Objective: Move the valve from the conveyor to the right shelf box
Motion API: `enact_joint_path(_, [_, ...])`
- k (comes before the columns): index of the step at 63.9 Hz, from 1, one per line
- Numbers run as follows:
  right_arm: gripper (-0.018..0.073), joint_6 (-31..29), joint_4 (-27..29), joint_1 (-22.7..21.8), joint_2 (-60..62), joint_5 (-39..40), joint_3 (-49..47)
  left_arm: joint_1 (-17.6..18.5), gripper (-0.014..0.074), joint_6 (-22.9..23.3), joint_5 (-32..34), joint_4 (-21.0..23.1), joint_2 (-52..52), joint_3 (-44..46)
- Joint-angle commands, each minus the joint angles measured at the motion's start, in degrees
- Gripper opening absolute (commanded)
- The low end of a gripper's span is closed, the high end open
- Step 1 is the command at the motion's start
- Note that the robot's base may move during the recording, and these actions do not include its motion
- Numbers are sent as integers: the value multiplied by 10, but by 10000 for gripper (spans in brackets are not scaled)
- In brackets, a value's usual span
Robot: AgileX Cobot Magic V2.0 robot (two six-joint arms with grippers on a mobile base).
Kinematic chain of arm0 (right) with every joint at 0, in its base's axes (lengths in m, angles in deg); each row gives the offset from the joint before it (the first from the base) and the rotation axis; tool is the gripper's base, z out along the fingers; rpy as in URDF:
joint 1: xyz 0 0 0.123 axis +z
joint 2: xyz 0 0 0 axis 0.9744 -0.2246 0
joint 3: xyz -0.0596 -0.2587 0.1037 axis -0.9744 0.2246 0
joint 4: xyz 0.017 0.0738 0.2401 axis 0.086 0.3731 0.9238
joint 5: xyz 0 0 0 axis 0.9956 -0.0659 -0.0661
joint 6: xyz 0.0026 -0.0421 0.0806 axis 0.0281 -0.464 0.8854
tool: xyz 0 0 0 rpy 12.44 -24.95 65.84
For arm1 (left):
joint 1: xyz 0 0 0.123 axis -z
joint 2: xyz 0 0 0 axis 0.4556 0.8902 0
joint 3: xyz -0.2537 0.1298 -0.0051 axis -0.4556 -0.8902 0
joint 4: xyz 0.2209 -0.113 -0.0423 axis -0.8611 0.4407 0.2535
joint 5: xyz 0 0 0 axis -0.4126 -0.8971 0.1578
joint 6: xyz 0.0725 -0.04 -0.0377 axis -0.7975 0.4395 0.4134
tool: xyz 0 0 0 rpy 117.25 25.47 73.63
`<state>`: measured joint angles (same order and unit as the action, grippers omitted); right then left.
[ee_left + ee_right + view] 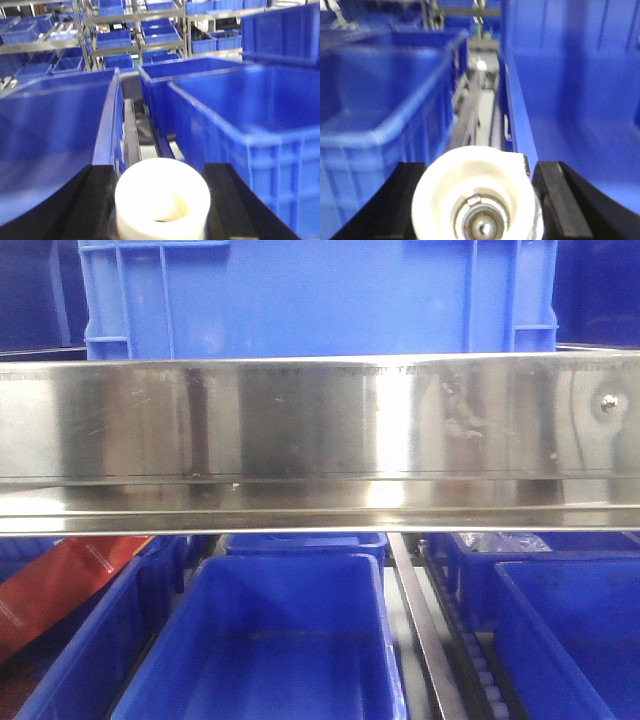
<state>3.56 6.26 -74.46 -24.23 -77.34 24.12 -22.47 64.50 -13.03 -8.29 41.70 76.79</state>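
**Both pincers clamped on white-capped parts, over bin rows**

Right gripper (479,202): the two black fingers (407,200) stand about a cap's width apart, and the valve (477,192) fills the gap between them. It is seen end-on: a white plastic cap with a dull metal core at its centre. The cap edge meets the inner face of each finger, so this pincer is closed on the part and is not gaping. The valve sits squarely between the fingertips, with its axis pointing away from the camera. Below and ahead is a narrow pale channel between a blue bin (380,90) on the left and a tall blue wall (570,100) on the right.

Left gripper (161,202): same spread. It is gripping a white end cap (162,192), hollow and viewed end-on, with both fingers against its sides. Whatever is behind the cap is hidden. Open blue bins (250,125) flank it, and there is shelving (125,30) with more bins beyond. The view is blurred.

Front camera: neither arm is in view. A scratched steel shelf rail (320,430) spans the picture, with a blue crate (320,290) above it. Below it are an open blue tub (280,640), a roller track (480,660) and a red packet (50,590) at the left.
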Motion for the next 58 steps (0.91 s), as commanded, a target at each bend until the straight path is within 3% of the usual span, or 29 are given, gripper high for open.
enact_joint_path(1, [-153, -5, 1, 19, -26, 64, -64, 4, -111, 3, 20, 1, 51, 59])
enact_joint_path(11, [-153, -18, 1, 85, -132, 53, -187, 32, -111, 3, -22, 4, 187, 196])
enact_joint_path(29, [-153, -29, 1, 192, -358, 33, -391, 145, -111, -2, -22, -2, 427, 435])
enact_joint_path(40, [-153, -29, 1, 209, -484, -20, -490, 189, -111, -2, -22, -2, 561, 534])
enact_joint_path(58, [-153, -29, 1, 209, -580, -43, -503, 191, -111, -2, -26, -2, 676, 558])
